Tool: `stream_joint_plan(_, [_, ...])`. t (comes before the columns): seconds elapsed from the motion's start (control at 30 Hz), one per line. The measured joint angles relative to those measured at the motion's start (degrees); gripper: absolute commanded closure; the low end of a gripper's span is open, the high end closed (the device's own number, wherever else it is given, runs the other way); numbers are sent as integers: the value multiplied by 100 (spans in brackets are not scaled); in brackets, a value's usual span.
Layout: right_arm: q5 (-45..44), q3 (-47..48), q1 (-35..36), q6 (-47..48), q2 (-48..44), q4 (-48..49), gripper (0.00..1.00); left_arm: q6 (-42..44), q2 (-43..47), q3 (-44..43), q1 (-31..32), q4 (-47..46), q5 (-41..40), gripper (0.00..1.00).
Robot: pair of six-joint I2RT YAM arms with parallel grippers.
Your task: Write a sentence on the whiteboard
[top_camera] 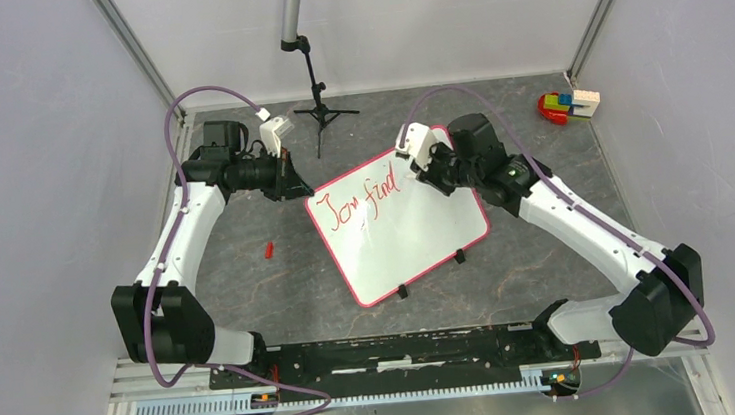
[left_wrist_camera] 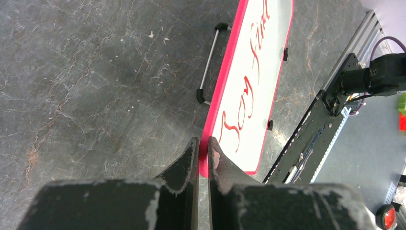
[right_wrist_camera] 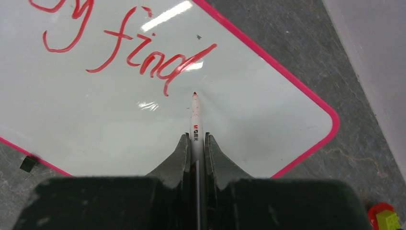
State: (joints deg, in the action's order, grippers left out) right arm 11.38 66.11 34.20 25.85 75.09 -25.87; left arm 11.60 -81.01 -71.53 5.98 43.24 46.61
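Note:
The whiteboard lies tilted on the grey table, white with a pink frame. The sentence is red cursive, two short words in one line; it also shows in the right wrist view and in the left wrist view. My left gripper is shut on the whiteboard's pink frame at its left corner, with the frame pinched between the fingertips. My right gripper is shut on a white marker. The marker's red tip sits just right of and below the last word, over bare board.
A small red cap lies on the table left of the board. A black tripod stand is at the back. Coloured toy blocks sit at the back right. Two black clip feet are on the board's near edge.

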Motion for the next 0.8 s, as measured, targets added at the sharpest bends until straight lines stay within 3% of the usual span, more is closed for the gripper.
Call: stream_joint_plan(0.8, [378,96,-271,-66,96,210,100,-2,0,0,2,0,-2,93])
